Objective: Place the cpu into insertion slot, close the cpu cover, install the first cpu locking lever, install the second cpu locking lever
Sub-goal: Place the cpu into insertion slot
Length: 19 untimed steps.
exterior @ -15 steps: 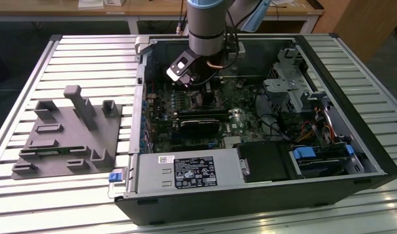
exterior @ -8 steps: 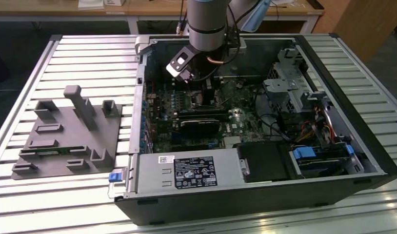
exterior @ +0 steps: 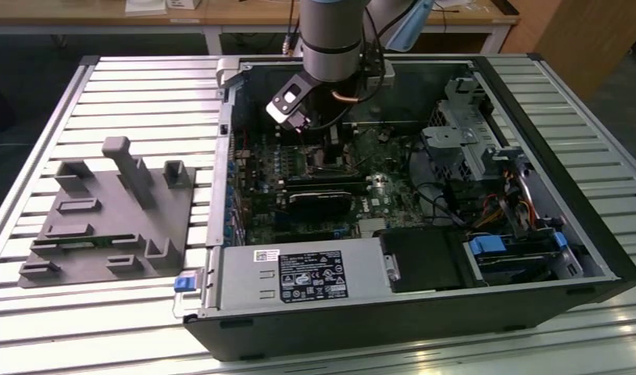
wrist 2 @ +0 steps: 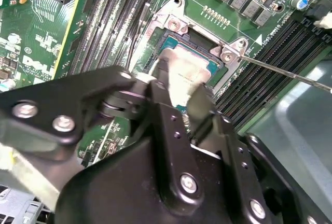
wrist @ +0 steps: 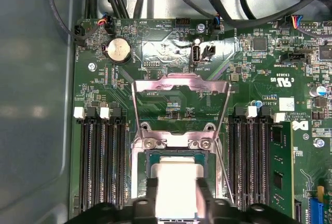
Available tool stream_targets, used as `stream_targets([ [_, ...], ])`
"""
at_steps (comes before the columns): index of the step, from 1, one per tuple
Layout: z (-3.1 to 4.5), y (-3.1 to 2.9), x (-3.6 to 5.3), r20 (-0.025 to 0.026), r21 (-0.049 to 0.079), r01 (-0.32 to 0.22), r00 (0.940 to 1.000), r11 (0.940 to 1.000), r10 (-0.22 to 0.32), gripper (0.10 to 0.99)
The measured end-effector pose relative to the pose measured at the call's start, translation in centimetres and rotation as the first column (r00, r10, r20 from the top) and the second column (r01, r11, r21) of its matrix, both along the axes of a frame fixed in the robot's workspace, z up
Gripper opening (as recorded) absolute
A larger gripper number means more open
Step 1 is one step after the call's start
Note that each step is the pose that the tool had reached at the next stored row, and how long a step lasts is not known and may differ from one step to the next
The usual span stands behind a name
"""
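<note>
Evidently the gripper (wrist: pixel 177 186) was clamped on the cpu (wrist: pixel 176 175). A dark finger (wrist: pixel 150 195) pressed against each of two opposite edges, and the pale metal top showed between them. The chip hung flat directly over the insertion slot (wrist: pixel 176 155), at or just above its dark teal bed. Whether it was fully seated could not be told.

I judged the cpu light, rigid and smooth-sided, so likely to slip under a loose pinch, and fragile on its underside. The edges were the right place to hold it, and it would want a level, gentle set-down rather than a push.

Beyond the slot the cpu cover (wrist: pixel 181 82) stood swung up on its hinge, its window framing bare board. In the second wrist view a thin wire locking lever (wrist 2: pixel 290 73) ran out from a socket corner. Memory slots (wrist: pixel 98 156) flanked the socket on both sides, and a coin cell (wrist: pixel 118 50) sat further off on the green motherboard (wrist: pixel 249 68).

White silkscreen lettering dotted the board. In the exterior view a printed sticker (exterior: pixel 309 275) covered the power supply (exterior: pixel 234 281) inside the open computer case (exterior: pixel 401 328). The print was left unread.
</note>
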<state>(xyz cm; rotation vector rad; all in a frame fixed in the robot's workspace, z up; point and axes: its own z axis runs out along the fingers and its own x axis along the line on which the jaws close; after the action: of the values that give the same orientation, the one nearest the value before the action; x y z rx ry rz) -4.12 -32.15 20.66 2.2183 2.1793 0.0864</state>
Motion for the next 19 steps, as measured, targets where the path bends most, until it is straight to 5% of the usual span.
stream_targets([
  [8, 0.03, 0.0, 0.0, -0.0001, 0.0, 0.0, 1.0, 1.0, 0.0, 0.122],
  [19, -0.24, 0.0, 0.3, -0.0001, 0.0, 0.002, 1.0, 1.0, -0.002, 0.106],
])
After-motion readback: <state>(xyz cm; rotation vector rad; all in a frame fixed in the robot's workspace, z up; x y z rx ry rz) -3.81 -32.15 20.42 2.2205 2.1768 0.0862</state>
